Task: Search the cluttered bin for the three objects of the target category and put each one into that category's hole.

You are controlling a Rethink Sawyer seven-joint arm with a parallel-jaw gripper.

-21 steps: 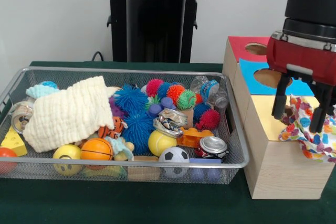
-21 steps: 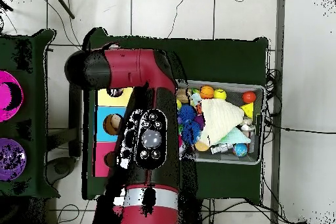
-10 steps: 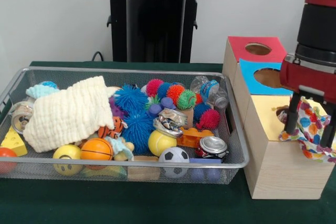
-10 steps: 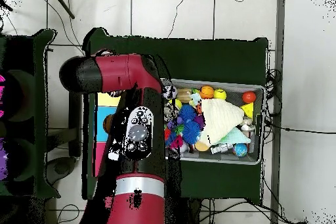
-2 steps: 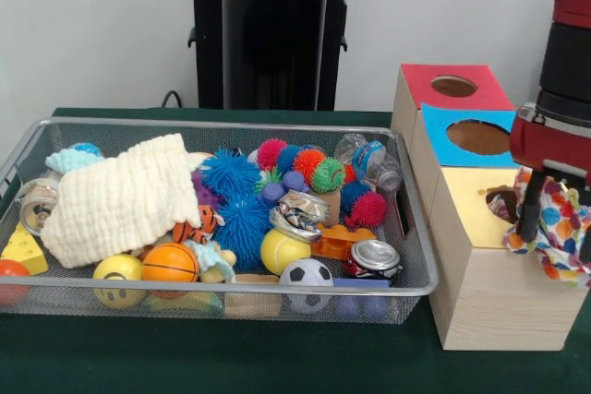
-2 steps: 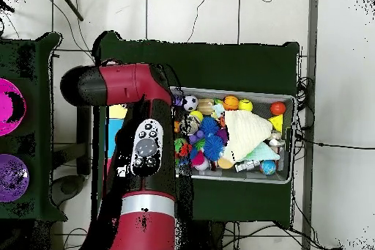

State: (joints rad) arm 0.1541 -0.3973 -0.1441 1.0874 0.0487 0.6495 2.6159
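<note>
A patterned cloth with coloured spots drapes over the right edge of the yellow-topped box, beside its hole. My gripper straddles that cloth at the picture's right edge, open. Its left finger is in front of the cloth and its right finger is cut off by the frame. In the wire bin lie a cream cloth and a light-blue cloth. From overhead, my arm hides the gripper and most of the boxes; the cream cloth shows in the bin.
Behind the yellow box stand a blue-topped box and a red-topped box, each with a round hole. The bin also holds spiky balls, cans, a football, an orange ball and a plastic bottle.
My arm has swung to the right in the front view and the gripper has dropped lower around the patterned cloth. The cloth has stayed draped on the yellow box.
</note>
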